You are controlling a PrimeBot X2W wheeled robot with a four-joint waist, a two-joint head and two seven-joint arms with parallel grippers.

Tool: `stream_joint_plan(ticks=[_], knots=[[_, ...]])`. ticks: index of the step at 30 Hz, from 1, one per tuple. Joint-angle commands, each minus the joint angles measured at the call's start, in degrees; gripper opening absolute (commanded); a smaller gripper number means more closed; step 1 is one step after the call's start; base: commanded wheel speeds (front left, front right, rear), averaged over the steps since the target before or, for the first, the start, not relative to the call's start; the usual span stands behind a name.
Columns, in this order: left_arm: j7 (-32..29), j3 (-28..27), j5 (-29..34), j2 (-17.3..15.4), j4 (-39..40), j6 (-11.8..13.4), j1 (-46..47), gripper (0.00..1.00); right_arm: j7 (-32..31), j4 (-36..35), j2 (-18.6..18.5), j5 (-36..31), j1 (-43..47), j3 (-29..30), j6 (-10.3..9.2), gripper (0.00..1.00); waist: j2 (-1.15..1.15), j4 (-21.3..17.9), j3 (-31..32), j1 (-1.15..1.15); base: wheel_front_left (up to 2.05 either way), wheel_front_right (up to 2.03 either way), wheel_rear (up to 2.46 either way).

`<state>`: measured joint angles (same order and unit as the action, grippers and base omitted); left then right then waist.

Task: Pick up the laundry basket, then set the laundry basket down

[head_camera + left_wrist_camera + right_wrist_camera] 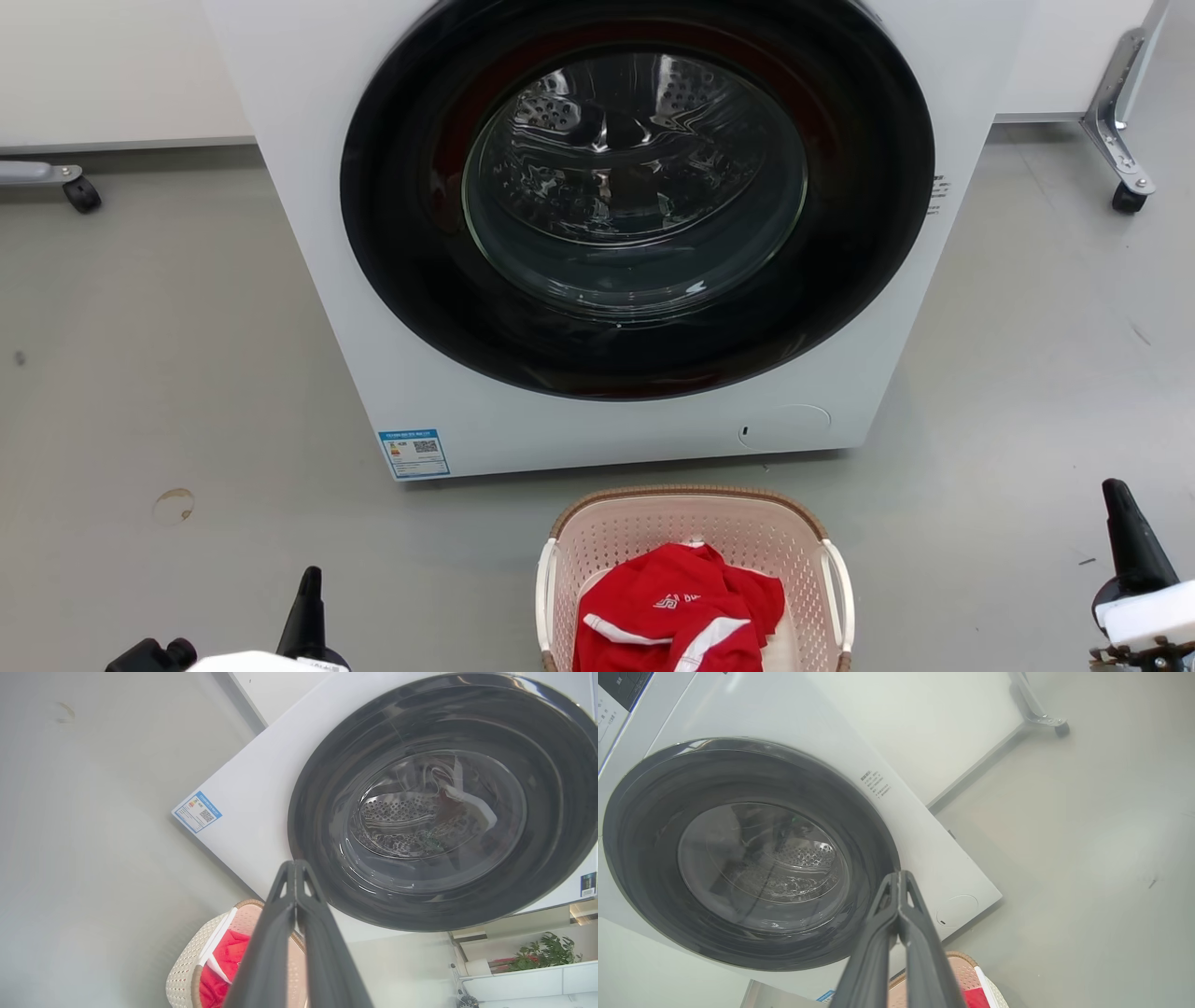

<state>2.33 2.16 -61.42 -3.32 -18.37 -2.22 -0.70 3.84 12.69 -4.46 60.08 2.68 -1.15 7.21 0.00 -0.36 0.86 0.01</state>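
Sitting on the grey floor (140, 373) just in front of the washing machine (308, 187), the laundry basket (644, 534) lies below the machine's round dark door (635, 187), with a narrow strip of floor between its brown rim and the machine's white front panel. A red garment (677, 607) with white stripes lies crumpled inside it. The left gripper (295, 864) hangs in front of the machine's corner that bears the blue label (414, 453), off the basket's left handle and clear of it. Its two dark fingers meet at the tips and grip nothing. In the left wrist view the basket shows low behind those fingers, not touching them. The right gripper (900, 875) hangs in front of the machine's opposite corner, well apart from the basket's right handle. Its fingers likewise meet at the tips with nothing between them. In the right wrist view a corner of the basket and a patch of the red cloth sit beneath them, below the machine's round service cap (957, 910).
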Motion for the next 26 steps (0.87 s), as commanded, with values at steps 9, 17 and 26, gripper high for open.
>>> stream_joint_plan(ticks=[9,17,26], knots=[[-1.6,-2.7,-5.9,-0.2,2.2,-1.2,3.9,0.00,-1.9,-0.7,-1.1,6.5,-3.9,1.0,0.18,0.00,0.00,0.1,-0.2,0.00,0.00,0.00,0.00],[-2.9,-3.8,-10.4,-0.1,2.6,-2.0,4.4,0.00,-3.2,-0.4,-0.8,11.4,-4.7,2.0,0.20,0.00,0.00,0.1,-0.3,0.00,0.00,0.00,0.00],[-4.4,-5.0,-15.5,0.0,3.0,-2.8,5.0,0.00,-4.7,0.0,-0.5,16.8,-5.7,3.0,0.22,0.00,0.00,0.2,-0.5,0.00,0.00,0.00,0.00]])
